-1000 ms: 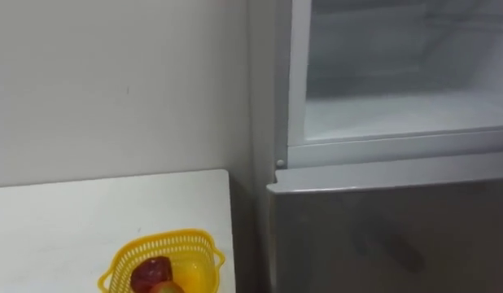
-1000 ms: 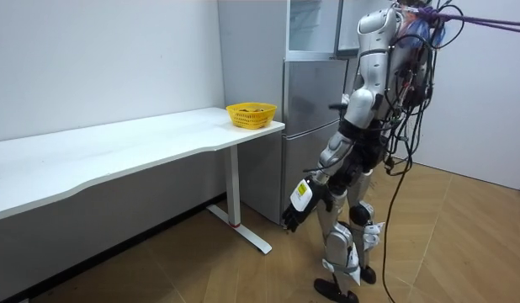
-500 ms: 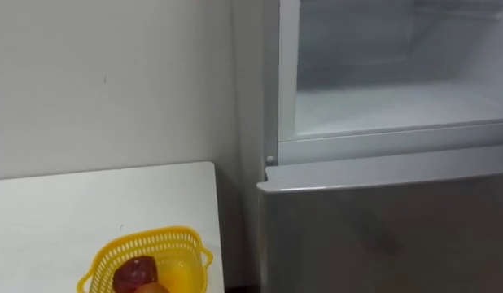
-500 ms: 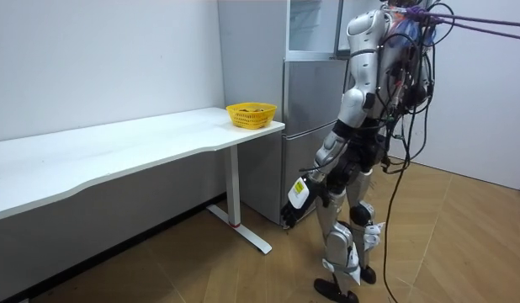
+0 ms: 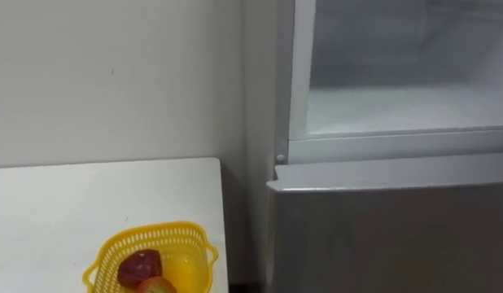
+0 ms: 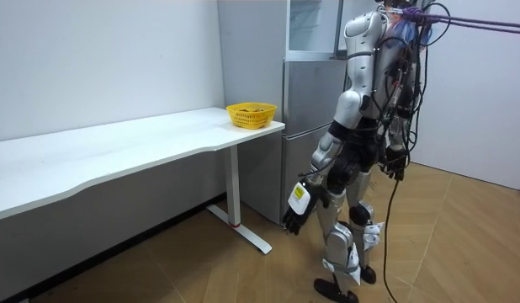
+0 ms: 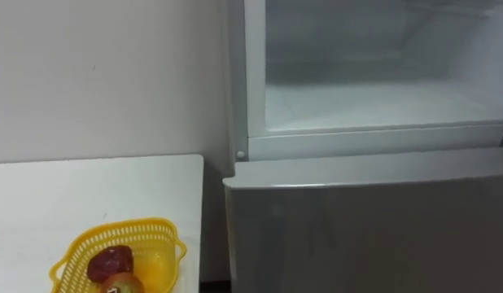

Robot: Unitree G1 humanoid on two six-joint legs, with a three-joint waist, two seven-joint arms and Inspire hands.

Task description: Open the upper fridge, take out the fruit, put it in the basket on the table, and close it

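Down by its thigh the left hand [image 6: 297, 214] hangs loose, empty; the right hand [image 6: 397, 170] hangs empty too. In the basket [image 5: 158, 230] lies fruit [image 5: 140, 266]: likely light, firm, smooth, best cupped round its middle. Beyond, the fridge [image 5: 382, 236] stands open, upper shelf [image 5: 398, 110] bare.

Yellow lattice basket [image 5: 150, 259] with dark red fruit [image 5: 139, 266] on white table [image 5: 72, 203] at left, silver-grey fridge [image 5: 390, 228] at right, white upper compartment [image 5: 398, 110], off-white wall [image 5: 113, 81], brown wood-patterned floor [image 6: 462, 252].
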